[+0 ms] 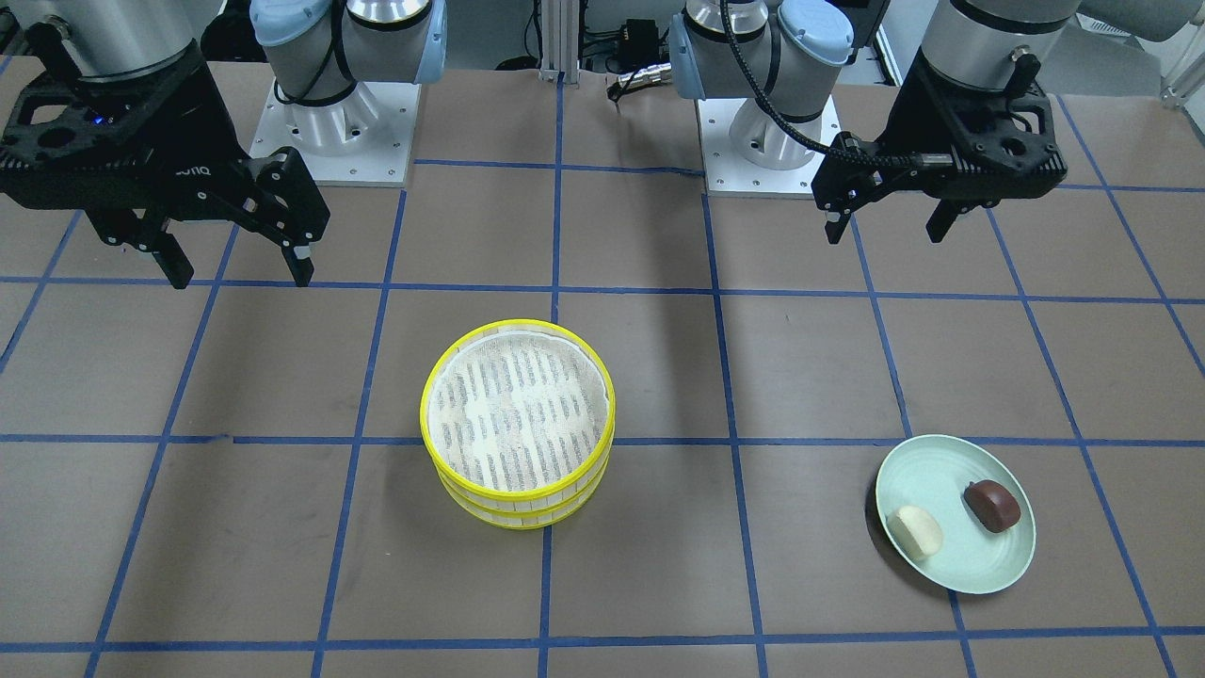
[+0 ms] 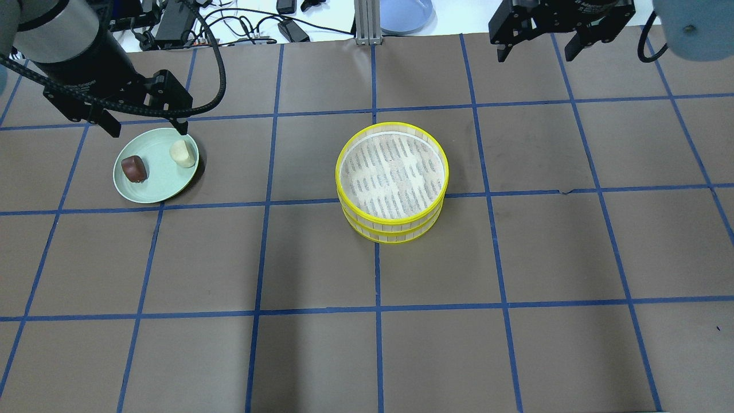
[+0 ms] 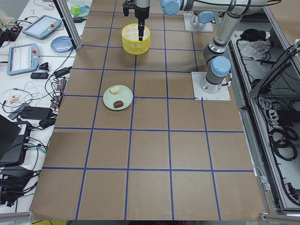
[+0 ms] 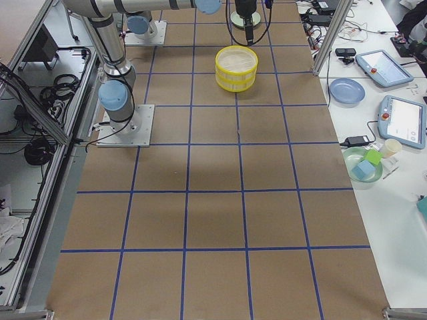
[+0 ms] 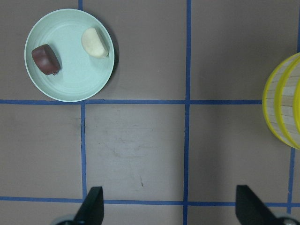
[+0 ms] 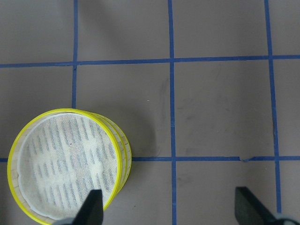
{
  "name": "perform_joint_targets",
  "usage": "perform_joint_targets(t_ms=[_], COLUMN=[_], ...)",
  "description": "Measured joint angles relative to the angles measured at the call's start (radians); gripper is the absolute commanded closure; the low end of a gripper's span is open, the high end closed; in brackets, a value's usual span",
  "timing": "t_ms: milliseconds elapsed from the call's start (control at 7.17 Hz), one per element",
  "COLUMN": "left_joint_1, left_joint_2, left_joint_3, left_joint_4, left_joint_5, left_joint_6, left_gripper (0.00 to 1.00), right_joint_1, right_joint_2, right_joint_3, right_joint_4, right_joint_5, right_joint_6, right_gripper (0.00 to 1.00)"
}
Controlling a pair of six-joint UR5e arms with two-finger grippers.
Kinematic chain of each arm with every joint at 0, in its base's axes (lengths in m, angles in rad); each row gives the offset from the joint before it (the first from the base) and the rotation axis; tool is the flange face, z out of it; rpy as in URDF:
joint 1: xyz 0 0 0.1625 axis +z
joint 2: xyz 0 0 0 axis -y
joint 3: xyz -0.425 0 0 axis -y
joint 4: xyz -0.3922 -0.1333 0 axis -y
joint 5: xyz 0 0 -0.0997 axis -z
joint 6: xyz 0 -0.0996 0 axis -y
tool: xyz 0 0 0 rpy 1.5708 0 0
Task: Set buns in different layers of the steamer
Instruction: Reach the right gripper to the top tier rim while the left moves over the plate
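Note:
Two yellow-rimmed steamer tiers (image 1: 527, 499) stand stacked at mid-table, the top mesh bare; the stack also shows in the overhead view (image 2: 395, 222), the left wrist view (image 5: 286, 108) and the right wrist view (image 6: 70, 168). The cream-white bun (image 1: 916, 530) (image 2: 182, 154) (image 5: 95, 42) and the dark brown bun (image 1: 990, 505) (image 2: 134, 168) (image 5: 45, 59) lie on a pale green plate (image 1: 941, 471) (image 2: 157, 186) (image 5: 75, 79). My left gripper (image 1: 885, 226) (image 2: 148, 131) (image 5: 171, 204) is open and empty, hovering high just on the robot's side of the plate. My right gripper (image 1: 240, 275) (image 2: 536, 56) (image 6: 168, 206) is open and empty, high and off to the steamer's side.
The arm bases (image 1: 339, 132) (image 1: 767, 141) stand at the robot's edge of the table. Past the far edge are an aluminium post (image 2: 362, 23), a blue plate (image 2: 404, 14) and cables. Blue tape lines grid the brown table top.

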Motion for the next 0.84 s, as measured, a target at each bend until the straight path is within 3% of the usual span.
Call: perform_joint_targets(t_ms=[837], left_joint_1=[0.017], left_joint_2=[0.005], left_joint_3=[-0.003], left_joint_4=[-0.048], left_joint_5=[0.006], left_joint_6=[0.007], left_gripper=[0.0], right_joint_1=[0.001], right_joint_2=[0.0], right_joint_3=[0.028], right_joint_4=[0.001], right_joint_5=[0.001], right_joint_6=[-0.001], right_gripper=[0.0])
